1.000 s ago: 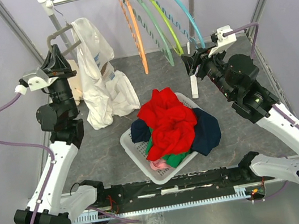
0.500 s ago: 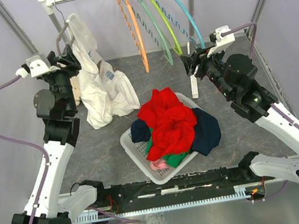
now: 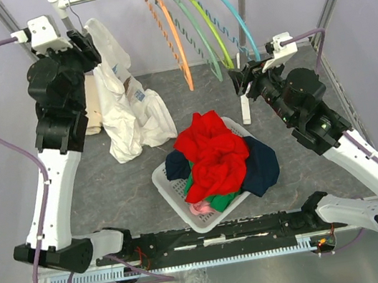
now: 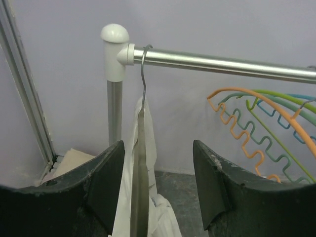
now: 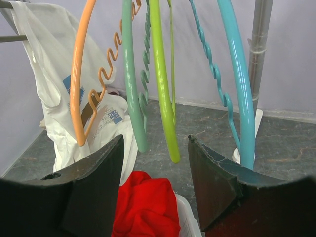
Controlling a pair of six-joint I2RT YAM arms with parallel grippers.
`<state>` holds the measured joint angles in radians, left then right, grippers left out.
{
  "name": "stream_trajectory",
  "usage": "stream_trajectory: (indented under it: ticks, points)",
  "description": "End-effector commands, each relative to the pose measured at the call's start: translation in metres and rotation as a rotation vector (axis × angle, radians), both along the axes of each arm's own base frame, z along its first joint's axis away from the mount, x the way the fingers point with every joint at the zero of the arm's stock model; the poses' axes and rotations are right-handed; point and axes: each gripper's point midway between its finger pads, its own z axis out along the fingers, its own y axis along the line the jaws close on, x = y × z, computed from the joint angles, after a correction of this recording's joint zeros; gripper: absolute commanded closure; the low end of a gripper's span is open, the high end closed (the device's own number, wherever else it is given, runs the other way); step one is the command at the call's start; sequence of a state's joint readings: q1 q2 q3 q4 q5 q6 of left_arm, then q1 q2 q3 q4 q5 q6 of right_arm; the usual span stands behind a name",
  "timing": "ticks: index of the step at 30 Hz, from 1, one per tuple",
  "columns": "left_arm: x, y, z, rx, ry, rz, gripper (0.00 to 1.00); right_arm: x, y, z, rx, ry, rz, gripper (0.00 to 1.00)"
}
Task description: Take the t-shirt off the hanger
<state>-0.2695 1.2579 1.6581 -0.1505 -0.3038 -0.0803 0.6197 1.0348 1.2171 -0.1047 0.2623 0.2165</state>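
White t-shirt (image 3: 124,101) hangs on a grey hanger (image 4: 139,163) at the left end of the rail (image 4: 222,61), its hem pooling on the table (image 3: 110,191). Left gripper (image 4: 157,158), jaws spread, straddles the hanger's neck without gripping it. This is probably the approach; next it must pinch there. Right gripper (image 5: 155,148) hovers spread and empty before the coloured hangers (image 3: 198,24). The hanger's near shoulder is bare.
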Motion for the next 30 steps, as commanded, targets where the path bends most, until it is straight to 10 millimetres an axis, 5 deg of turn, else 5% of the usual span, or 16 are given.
stream_trajectory:
  ticks: [1, 9, 24, 30]
  points:
    - [0.008, -0.006, -0.023, 0.017, 0.136, -0.024, 0.36, -0.009, -0.006, 0.031, 0.059, -0.072, 0.006, 0.38]
    - [0.006, 0.0, -0.026, 0.017, 0.171, 0.007, 0.39, -0.009, -0.005, 0.03, 0.06, -0.07, 0.009, 0.37]
    - [-0.01, 0.008, -0.01, -0.012, 0.049, 0.025, 0.96, -0.008, -0.002, 0.031, 0.062, -0.071, 0.02, 0.38]
    - [-0.016, 0.005, 0.002, -0.044, -0.031, -0.004, 0.97, -0.009, -0.002, 0.034, 0.06, -0.077, 0.023, 0.38]
